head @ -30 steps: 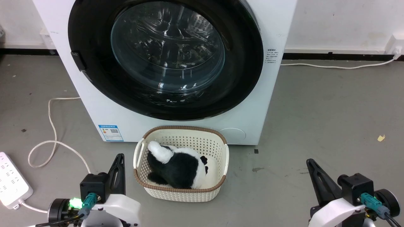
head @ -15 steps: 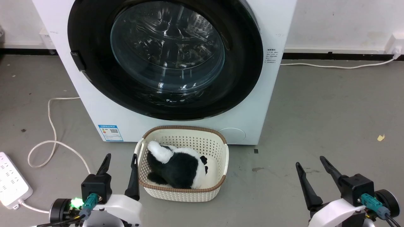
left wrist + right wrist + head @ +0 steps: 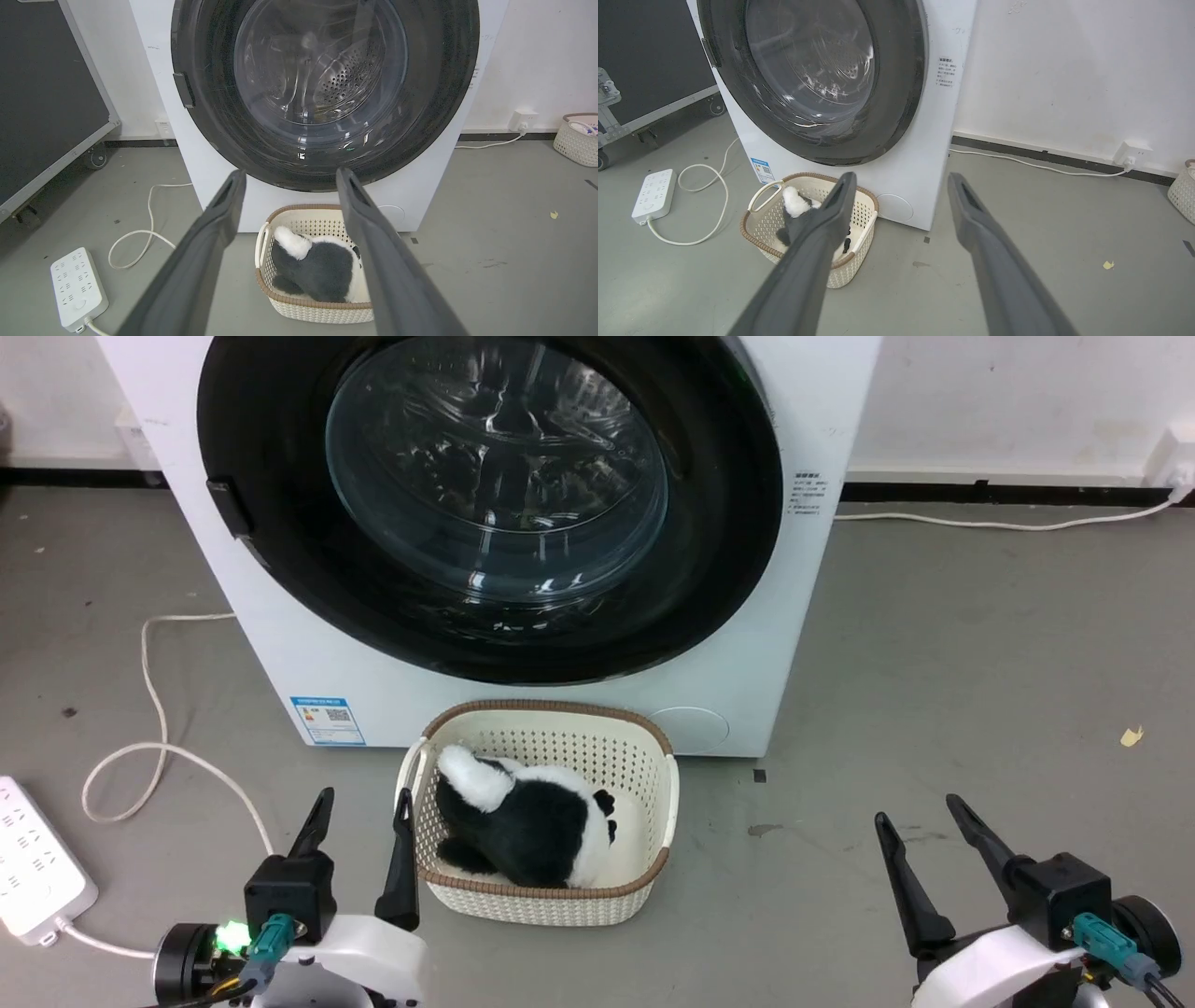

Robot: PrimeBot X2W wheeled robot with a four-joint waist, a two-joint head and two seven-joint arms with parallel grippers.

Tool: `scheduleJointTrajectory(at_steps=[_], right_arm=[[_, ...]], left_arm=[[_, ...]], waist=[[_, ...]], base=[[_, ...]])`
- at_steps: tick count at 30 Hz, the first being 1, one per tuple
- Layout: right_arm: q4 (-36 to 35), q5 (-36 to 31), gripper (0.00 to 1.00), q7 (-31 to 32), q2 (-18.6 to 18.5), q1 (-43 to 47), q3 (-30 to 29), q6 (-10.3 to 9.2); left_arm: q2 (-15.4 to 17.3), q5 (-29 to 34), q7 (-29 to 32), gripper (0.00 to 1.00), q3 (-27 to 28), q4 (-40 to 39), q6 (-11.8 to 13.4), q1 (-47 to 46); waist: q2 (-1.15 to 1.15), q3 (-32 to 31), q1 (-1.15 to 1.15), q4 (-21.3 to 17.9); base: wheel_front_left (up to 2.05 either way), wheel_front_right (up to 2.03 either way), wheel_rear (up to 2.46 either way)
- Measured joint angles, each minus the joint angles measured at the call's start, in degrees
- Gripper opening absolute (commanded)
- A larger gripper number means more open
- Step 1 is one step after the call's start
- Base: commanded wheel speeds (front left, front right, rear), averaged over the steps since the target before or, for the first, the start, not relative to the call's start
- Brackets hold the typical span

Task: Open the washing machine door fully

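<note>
- Washing machine (image 3: 317,653) on grey floor (image 3: 980,663), back to white wall; blue label sticker (image 3: 327,719) at lower-left corner of front.
- Washing machine door (image 3: 495,476) shut, flush w/ machine front; glossy black ring round clear glass bowl, steel drum visible thru glass. Small dark latch tab (image 3: 229,509) on door's left edge.
- Left gripper (image 3: 362,795) low over floor, fingers spread wide, holding nothing; right-hand finger just beside basket's left rim, contact unclear. Well short of door.
- In left wrist view, fingers (image 3: 219,224) pointing at door's lower rim, gap betw. them open.
- Right gripper (image 3: 917,807) over bare floor to right of machine, fingers likewise wide apart, empty, well apart from door.
- Right wrist view: fingers (image 3: 831,210) aimed toward machine's lower-right front corner.
- Cream perforated basket (image 3: 546,901) on floor, touching or nearly touching machine's front base, below door; black-and-white plush toy (image 3: 532,821) inside.
- White power strip (image 3: 33,859) at floor's left edge, pale cable (image 3: 149,709) looping near machine's left side.
</note>
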Motion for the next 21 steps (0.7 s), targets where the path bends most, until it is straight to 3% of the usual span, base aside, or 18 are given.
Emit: scheduleJointTrajectory(at_steps=[10, 11, 13, 21], right_arm=[[0.3, 2.4, 1.00, -0.3, -1.7, -3.3, 0.3, 0.00], [0.3, 2.6, 0.82, -0.3, -2.0, -3.7, 0.4, 0.00], [0.3, 3.2, 0.00, -0.3, -2.4, -4.5, 0.4, 0.00], [0.6, 7.7, 0.00, 0.5, -3.3, -8.9, 0.0, 0.00]], left_arm=[[0.0, -0.5, -1.2, 1.00, -0.7, 0.0, 0.3, -0.3], [0.0, -0.5, -1.2, 1.00, -0.9, 0.0, 0.4, -0.4], [0.0, -0.6, -1.3, 1.00, -1.3, 0.0, 0.5, -0.6], [0.0, -1.5, -2.4, 1.00, -2.2, -0.2, 1.3, -1.8]], waist=[[0.00, 2.0, 0.01, 1.1], [0.00, 2.2, 0.00, 1.2], [0.00, 2.7, 0.00, 1.5], [0.00, 4.9, 0.01, 2.9]], base=[[0.00, 0.00, 0.00], [0.00, 0.00, 0.00], [0.00, 0.00, 0.00], [0.00, 0.00, 0.00]])
